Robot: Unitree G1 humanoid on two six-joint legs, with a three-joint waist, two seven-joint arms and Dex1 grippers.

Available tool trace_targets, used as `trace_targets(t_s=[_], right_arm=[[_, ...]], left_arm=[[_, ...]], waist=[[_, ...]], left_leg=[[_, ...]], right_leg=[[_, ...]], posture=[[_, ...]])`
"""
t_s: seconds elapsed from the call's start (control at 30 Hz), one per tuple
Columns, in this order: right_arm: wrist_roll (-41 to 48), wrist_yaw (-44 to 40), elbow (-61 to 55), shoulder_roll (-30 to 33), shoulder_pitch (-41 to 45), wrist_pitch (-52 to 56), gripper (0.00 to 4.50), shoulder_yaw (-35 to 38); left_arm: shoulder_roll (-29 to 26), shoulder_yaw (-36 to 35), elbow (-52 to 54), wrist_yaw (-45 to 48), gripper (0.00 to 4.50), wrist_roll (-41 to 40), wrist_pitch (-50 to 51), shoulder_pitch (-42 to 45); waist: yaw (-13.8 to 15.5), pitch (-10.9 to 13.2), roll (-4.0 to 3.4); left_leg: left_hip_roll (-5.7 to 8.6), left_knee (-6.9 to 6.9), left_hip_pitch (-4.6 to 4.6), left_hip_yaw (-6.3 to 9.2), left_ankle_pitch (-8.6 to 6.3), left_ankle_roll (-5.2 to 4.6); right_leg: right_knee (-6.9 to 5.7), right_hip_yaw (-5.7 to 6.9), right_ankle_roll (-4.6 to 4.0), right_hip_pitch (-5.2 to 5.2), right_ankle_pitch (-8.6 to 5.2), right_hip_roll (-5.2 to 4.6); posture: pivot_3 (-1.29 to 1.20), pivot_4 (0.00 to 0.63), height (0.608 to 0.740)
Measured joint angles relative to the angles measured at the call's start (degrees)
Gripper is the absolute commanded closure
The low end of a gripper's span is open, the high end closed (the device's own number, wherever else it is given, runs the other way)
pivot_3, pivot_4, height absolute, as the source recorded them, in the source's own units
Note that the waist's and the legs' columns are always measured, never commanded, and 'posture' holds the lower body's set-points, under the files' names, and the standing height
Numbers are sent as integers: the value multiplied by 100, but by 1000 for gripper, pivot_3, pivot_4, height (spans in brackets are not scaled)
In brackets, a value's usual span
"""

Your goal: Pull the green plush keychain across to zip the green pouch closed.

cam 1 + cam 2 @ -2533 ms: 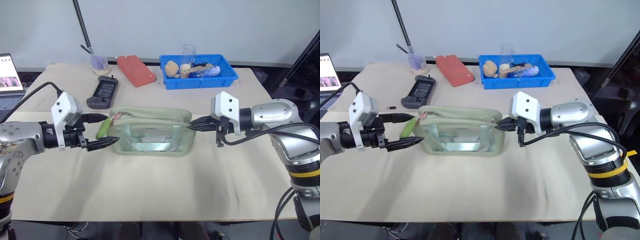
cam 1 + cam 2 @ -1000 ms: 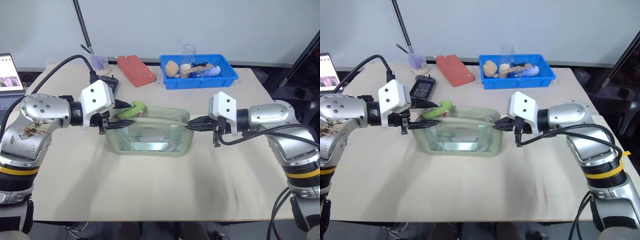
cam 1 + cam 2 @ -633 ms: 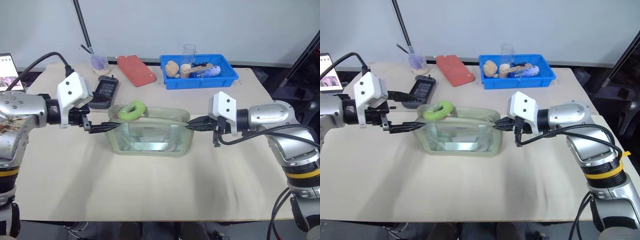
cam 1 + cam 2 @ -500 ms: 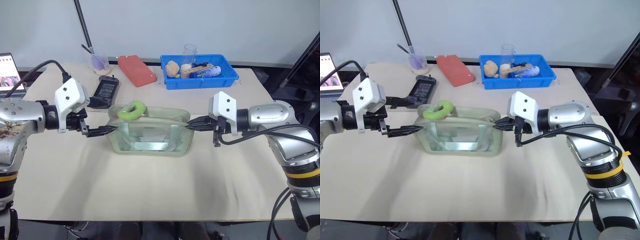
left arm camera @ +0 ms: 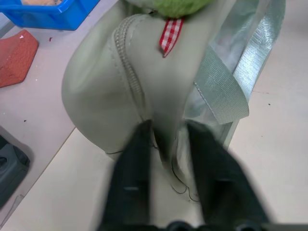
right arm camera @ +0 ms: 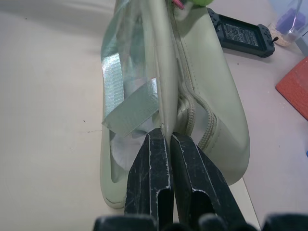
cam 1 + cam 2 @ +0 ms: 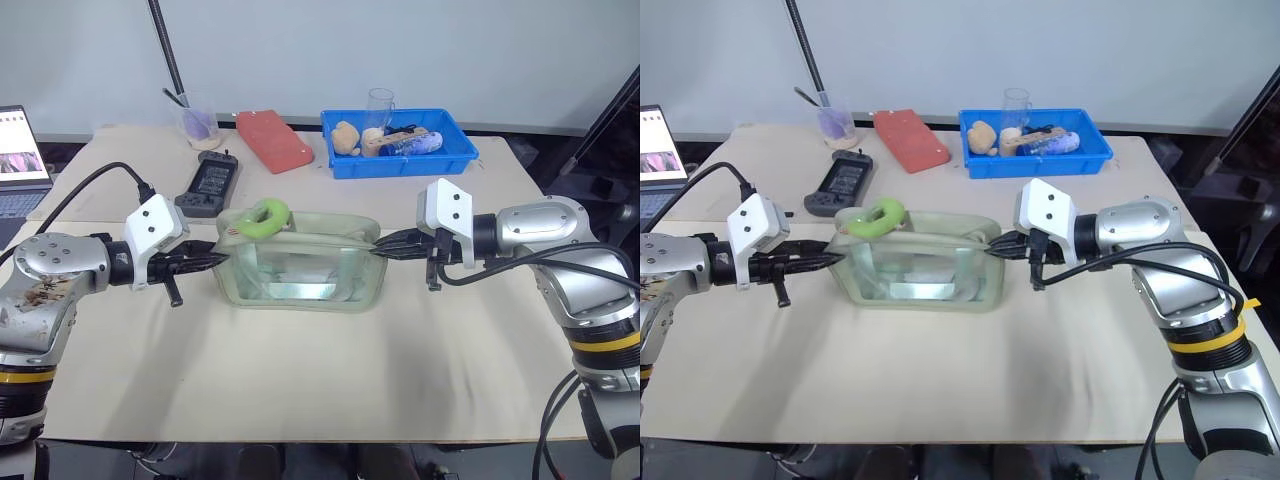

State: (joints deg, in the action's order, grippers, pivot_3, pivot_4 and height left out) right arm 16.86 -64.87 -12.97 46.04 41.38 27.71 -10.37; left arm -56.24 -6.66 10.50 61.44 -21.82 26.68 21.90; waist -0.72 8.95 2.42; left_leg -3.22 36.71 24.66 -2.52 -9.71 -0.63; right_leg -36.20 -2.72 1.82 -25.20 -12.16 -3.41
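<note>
The green pouch (image 7: 300, 268) stands mid-table, its top zipper gaping. The green plush keychain (image 7: 262, 218), a lime fuzzy ring with a red checked tag (image 5: 171, 41), lies on the pouch's top near its left end, free of both grippers. My left gripper (image 7: 210, 258) reaches in level from the left and is shut on a fold of the pouch's left end (image 5: 166, 120). My right gripper (image 7: 381, 250) is shut on the thin edge of the pouch's right end (image 6: 163, 96), fingers (image 6: 154, 163) pressed together.
A blue bin (image 7: 400, 162) with small items and a clear glass stands at the back. Beside it lie a red flat case (image 7: 270, 140) and a black handheld device (image 7: 207, 183). A small cup (image 7: 198, 128) and a black pole are behind; a laptop (image 7: 20, 150) sits far left.
My left gripper let the keychain go, drew back left and down, then closed on the pouch's left end. The keychain now rests on the pouch top. The right arm stayed still.
</note>
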Motion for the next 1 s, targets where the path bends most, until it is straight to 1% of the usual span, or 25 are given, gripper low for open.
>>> trace_targets(t_s=[0.1,0.13,0.17,0.27,0.3,0.43,0.5,0.6,0.67,0.73,0.8,1.0], right_arm=[[-1,18,-2,0,0,7,4500,0],[-3,30,-2,-1,-1,14,3700,0],[-6,42,2,-1,-1,24,3448,1],[-6,26,39,50,-1,27,2433,4],[-7,4,113,82,28,27,2028,7],[40,6,324,-3,569,173,667,69],[176,100,297,-224,839,346,20,187],[349,369,62,-944,1125,600,20,96],[357,561,-82,-1425,1233,679,20,-159],[164,731,-70,-1785,1310,662,20,-553],[-60,837,61,-2032,1426,603,20,-912],[-514,1125,614,-2543,1831,391,20,-1147]], left_arm=[[7,20,-10,-2,4467,20,-23,25],[6,33,-10,-5,4500,25,-23,31],[7,50,-10,-9,4500,34,-24,35],[7,61,-10,-14,4500,57,-36,35],[6,61,-10,-14,4500,62,-36,35],[5,55,-5,-21,4500,84,-34,30],[5,49,-1,-23,4500,92,-29,24],[5,50,18,-39,4500,99,-14,24],[5,57,50,-47,4500,98,-13,20],[5,71,99,-45,4500,95,-10,7],[5,76,129,-35,4500,90,-2,-4],[3,75,148,-21,4500,96,-2,-9]], waist=[[0,0,0],[0,0,0],[0,0,0],[1,0,0],[1,0,0],[-12,2,-4],[-13,2,-4],[-25,2,-4],[-14,2,-5],[0,3,-6],[10,3,-6],[1,3,-7]], left_leg=[[0,0,0,0,0,0],[0,0,0,0,0,0],[0,0,0,0,0,0],[0,0,0,0,0,0],[0,0,0,-1,0,0],[-3,0,-1,-2,0,0],[-12,-1,-1,-2,0,0],[-25,-1,-2,-3,-1,0],[-28,-1,-1,-2,-1,0],[-27,-1,0,-3,-1,0],[-26,0,4,-4,0,1],[-29,1,2,-8,0,1]], right_leg=[[0,0,-1,0,0,0],[0,0,-1,0,1,0],[0,0,0,0,0,0],[0,0,-1,0,1,-1],[0,0,-1,0,1,-1],[-2,0,-1,-4,1,1],[-2,4,-4,-3,3,8],[-8,5,-23,-6,16,21],[-12,8,-22,-8,17,24],[-12,11,-25,-8,17,21],[-10,14,-33,-8,14,19],[-14,17,-36,-9,17,20]], posture=[[0,150,740],[0,150,740],[0,150,740],[0,150,740],[0,150,740],[0,150,740],[0,150,740],[0,150,740],[0,150,740],[0,150,740],[0,150,740],[0,150,740]])
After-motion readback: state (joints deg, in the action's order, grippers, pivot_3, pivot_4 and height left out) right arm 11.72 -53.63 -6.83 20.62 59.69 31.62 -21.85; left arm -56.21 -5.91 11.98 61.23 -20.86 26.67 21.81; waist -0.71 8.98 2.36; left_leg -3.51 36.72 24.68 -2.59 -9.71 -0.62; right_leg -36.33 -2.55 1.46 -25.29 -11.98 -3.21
